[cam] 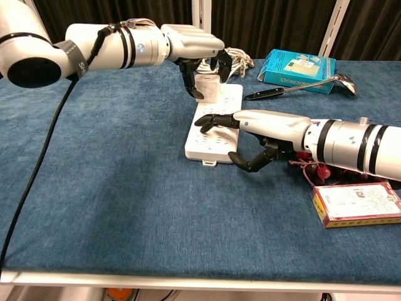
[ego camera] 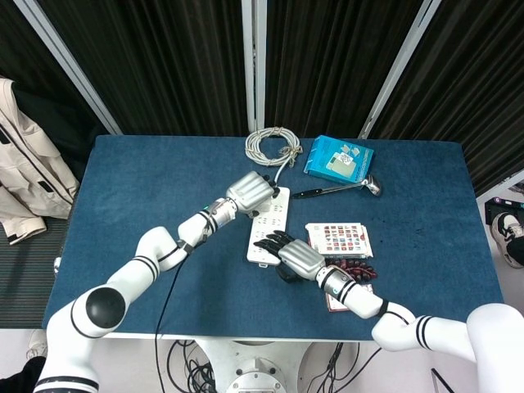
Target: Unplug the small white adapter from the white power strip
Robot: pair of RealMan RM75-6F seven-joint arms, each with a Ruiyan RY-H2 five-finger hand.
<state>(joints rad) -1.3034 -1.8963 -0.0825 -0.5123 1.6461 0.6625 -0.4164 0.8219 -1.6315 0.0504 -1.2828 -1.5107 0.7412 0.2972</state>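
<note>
The white power strip point(ego camera: 264, 239) point(cam: 212, 139) lies lengthwise mid-table. The small white adapter point(cam: 209, 89) stands plugged in at its far end. My left hand point(ego camera: 249, 191) point(cam: 195, 49) reaches over it from the left, thumb against the adapter's left side and fingers curled over its top and right side, gripping it. In the head view the hand hides the adapter. My right hand point(ego camera: 291, 255) point(cam: 262, 127) lies palm down, its fingers spread and its fingertips point(cam: 208, 120) pressing on the middle of the strip, with nothing held.
The strip's coiled white cable point(ego camera: 273, 146) point(cam: 219, 60) lies behind it. A blue box point(ego camera: 338, 158) point(cam: 296, 66) and a metal ladle point(ego camera: 344, 189) point(cam: 301, 87) sit back right. Red grapes point(cam: 322, 168), a card box point(cam: 358, 203) and a patterned sheet point(ego camera: 339, 239) lie under my right forearm.
</note>
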